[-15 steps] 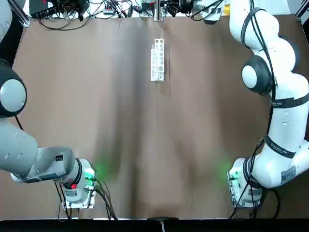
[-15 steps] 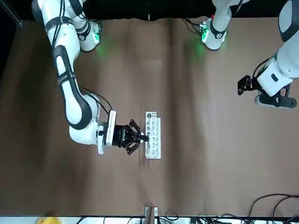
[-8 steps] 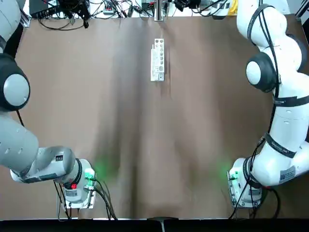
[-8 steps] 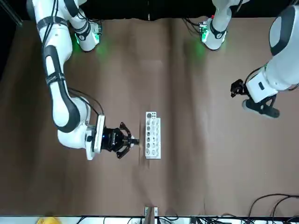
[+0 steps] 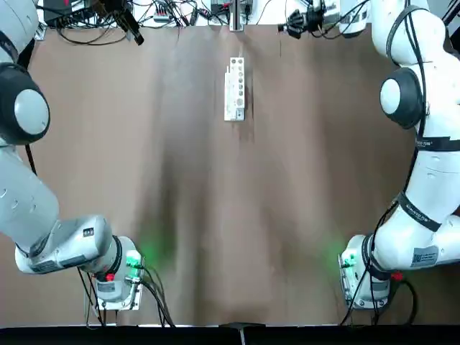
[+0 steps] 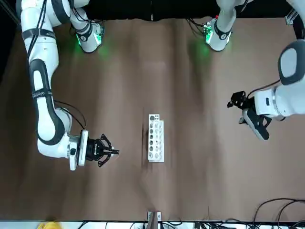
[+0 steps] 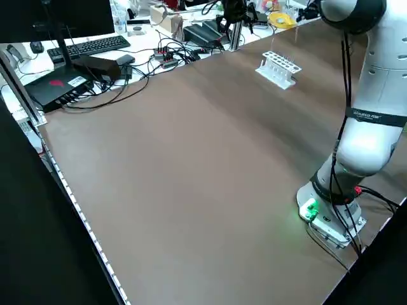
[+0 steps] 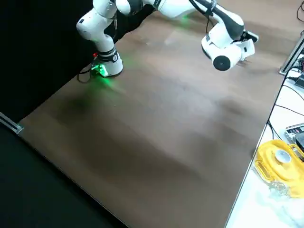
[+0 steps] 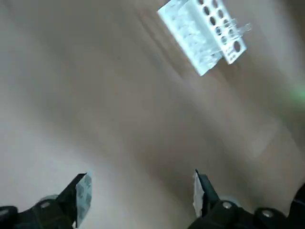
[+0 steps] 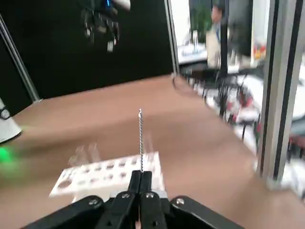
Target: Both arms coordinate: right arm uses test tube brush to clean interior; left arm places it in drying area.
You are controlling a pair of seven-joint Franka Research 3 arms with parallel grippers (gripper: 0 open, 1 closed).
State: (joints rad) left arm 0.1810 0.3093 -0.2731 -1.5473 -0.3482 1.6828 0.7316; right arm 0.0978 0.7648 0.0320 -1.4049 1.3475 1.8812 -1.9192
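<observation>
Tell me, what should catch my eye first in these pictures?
Probably the white rack full of round holes, standing alone on the wide brown table toward its far edge. To one side of it the right gripper pinches a thin wire test tube brush that points out over the rack, while on the other side the left gripper hangs open and empty. The green lights at both arm bases also stand out.

Past my right pincer, off the table's far edge, lies a yellow dish. Beyond my left pincer sit a keyboard and tangled cables.
</observation>
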